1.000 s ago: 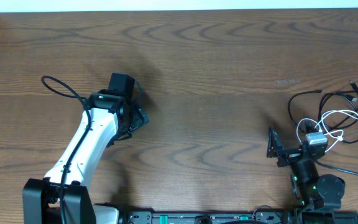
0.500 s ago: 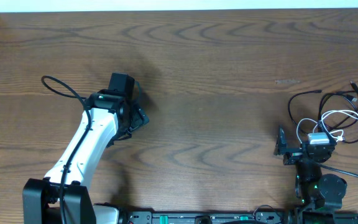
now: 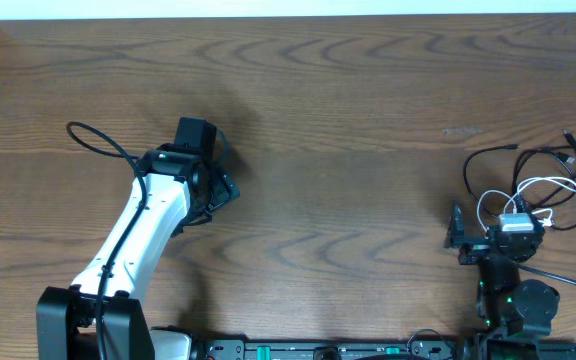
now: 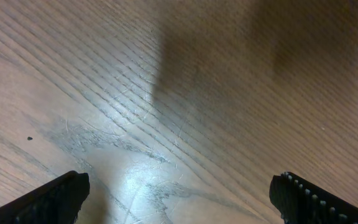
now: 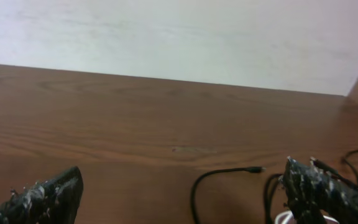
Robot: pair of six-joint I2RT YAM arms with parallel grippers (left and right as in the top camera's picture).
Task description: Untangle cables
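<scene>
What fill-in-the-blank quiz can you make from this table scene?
The cables lie by the table's ___ edge. One is black, the other ___. The left gripper and right gripper both have their jaws ___.
Missing words: right; white; open.

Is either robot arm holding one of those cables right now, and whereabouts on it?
Nothing is held. The left end effector is open over the table; the right end effector is open and empty beside the black cable and white cable.
</scene>
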